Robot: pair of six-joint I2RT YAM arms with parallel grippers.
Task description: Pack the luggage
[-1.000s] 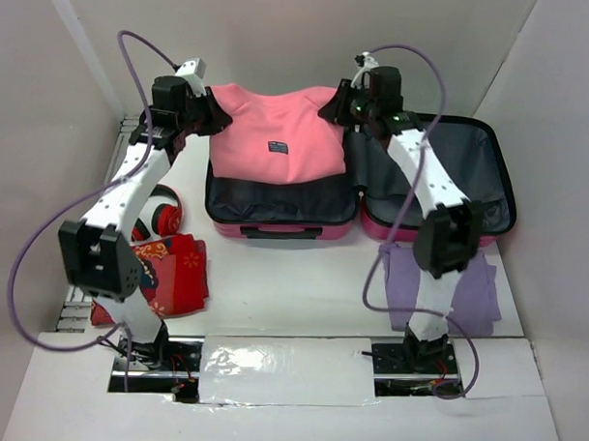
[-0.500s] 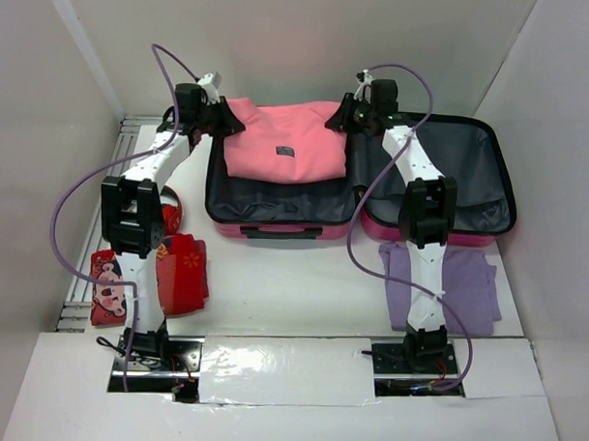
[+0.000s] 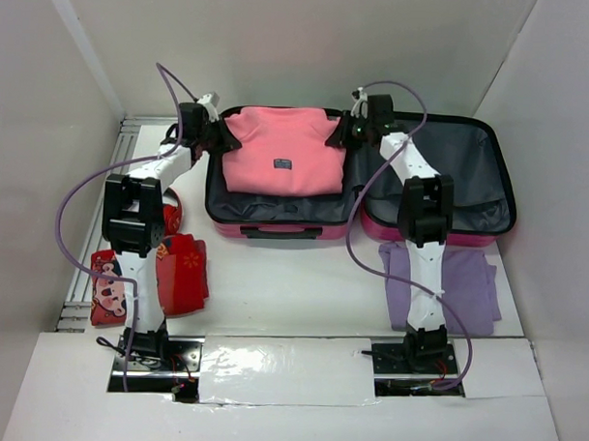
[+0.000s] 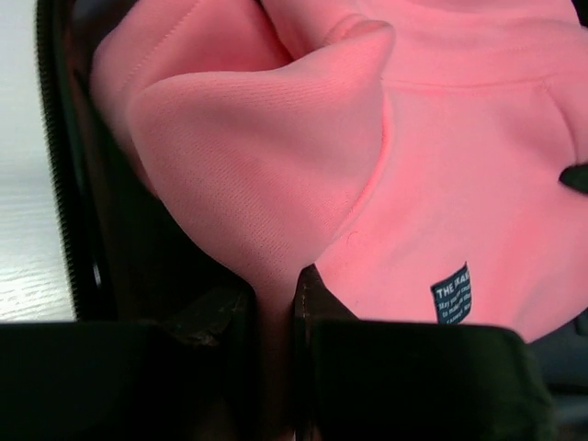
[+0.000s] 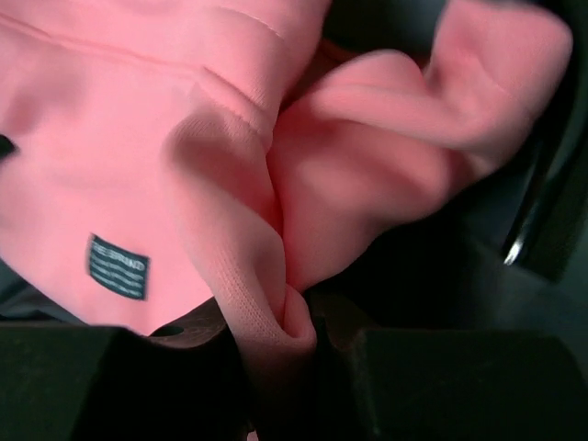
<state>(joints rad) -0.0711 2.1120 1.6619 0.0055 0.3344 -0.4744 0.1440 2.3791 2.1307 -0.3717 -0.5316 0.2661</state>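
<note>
At the 9 o'clock edge of the table (image 3: 292, 288) lies a folded red cloth (image 3: 181, 275) with a printed pattern. At its 12 o'clock is a round red-and-white thing (image 3: 171, 214), half hidden behind the left arm and too covered to name.

The left gripper (image 3: 218, 136) reaches to the 11 o'clock part of the table, at the left rim of the luggage (image 3: 226, 228). The left wrist view shows its fingers (image 4: 320, 299) closed on a fold of the pink sweatshirt (image 3: 282, 152), with the cloth pinched up between them.

The luggage lies open and flat at 12 o'clock on the table, its two halves side by side and its magenta wall toward the arms. The sweatshirt sits in the left half, a small dark label on its front, with dark lining showing at its 6 o'clock.

The right gripper (image 3: 344, 133) is at the sweatshirt's 3 o'clock edge, over the hinge between the halves. In the right wrist view it is clamped on a bunched fold of the same pink cloth.

The right half of the luggage shows its grey lining. At its 6 o'clock, on the table, a lilac cloth (image 3: 471, 285) lies flat, partly under the right arm.
</note>
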